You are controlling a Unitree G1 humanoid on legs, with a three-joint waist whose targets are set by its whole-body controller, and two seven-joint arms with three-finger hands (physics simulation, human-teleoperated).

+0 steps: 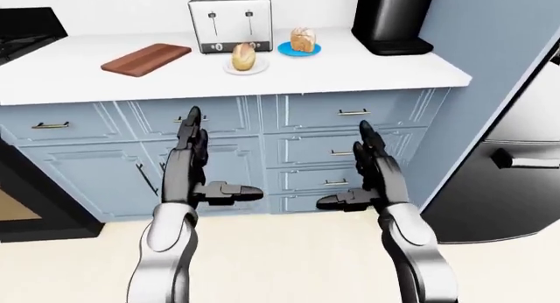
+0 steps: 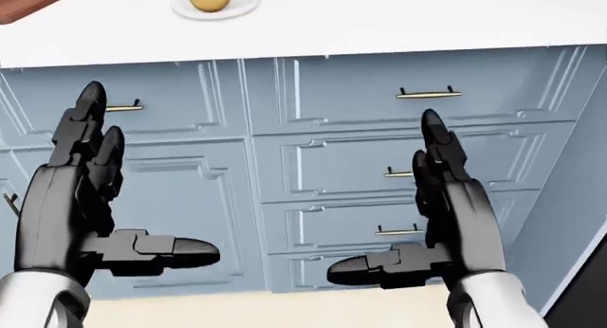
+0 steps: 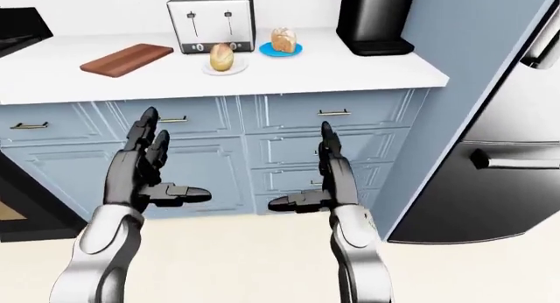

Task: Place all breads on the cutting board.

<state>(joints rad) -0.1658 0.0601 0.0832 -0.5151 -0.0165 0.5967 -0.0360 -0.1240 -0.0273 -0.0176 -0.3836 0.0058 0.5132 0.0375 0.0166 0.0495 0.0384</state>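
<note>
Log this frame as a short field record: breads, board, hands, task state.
breads: one roll on a white plate, one loaf on a blue plate
board: cutting board, bare, at the left of the counter
other items: toaster, coffee maker
left hand: open, empty
right hand: open, empty
task state: no bread on board yet

A silver toaster [image 1: 231, 13] and a black coffee maker [image 1: 391, 19] stand on the white counter [image 1: 367, 66], above blue drawers [image 1: 350, 112]; a dark fridge [image 1: 516, 152] fills the left-eye view's right edge
</note>
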